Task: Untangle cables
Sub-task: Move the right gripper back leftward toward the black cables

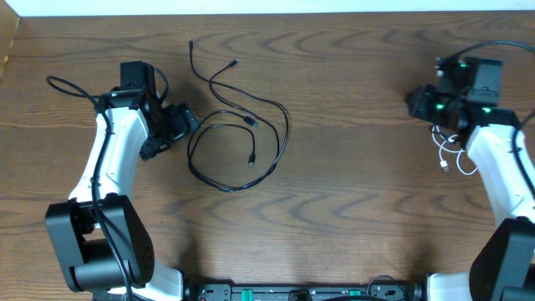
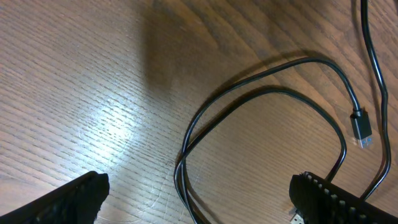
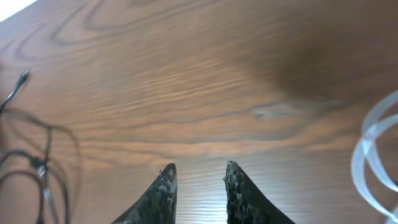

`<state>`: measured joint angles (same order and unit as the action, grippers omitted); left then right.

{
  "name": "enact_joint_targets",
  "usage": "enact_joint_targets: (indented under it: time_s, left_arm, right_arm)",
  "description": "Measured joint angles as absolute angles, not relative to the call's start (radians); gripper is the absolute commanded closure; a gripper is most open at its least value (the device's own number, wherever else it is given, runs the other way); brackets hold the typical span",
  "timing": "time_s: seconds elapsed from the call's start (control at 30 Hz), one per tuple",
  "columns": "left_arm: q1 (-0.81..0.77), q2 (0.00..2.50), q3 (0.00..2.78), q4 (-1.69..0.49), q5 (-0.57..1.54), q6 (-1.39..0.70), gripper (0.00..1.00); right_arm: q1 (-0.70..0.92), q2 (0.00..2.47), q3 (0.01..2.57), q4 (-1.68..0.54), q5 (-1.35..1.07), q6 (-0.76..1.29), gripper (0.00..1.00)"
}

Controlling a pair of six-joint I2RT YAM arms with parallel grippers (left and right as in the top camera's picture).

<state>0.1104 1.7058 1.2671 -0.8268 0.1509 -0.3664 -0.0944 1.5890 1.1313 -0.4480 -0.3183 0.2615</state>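
Observation:
Two black cables lie looped over each other in the middle of the table, their plug ends inside and above the loops. A white cable is coiled under the right arm. My left gripper sits at the left edge of the black loops. In the left wrist view it is wide open, and a doubled black strand runs between its fingers without touching them. My right gripper hovers over bare wood, slightly open and holding nothing. The white cable is to its right.
Thick black cords run along both arms, such as the one on the left arm. A black plug lies just beyond my left gripper's right finger. The table's far edge meets a white wall.

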Motion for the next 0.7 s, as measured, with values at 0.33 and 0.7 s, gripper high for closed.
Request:
enact_joint_targets:
  time_s: [0.33, 0.7]
  left_arm:
    - [0.11, 1.706, 1.267, -0.827, 0.151, -0.366, 0.02]
    - [0.11, 1.706, 1.267, -0.827, 0.151, -0.366, 0.02]
  right_arm:
    - [0.088, 1.59, 1.131, -0.409, -0.324, 0.264, 0.75]
    - [0.265, 1.59, 1.131, -0.399, -0.325, 0.268, 0.72]
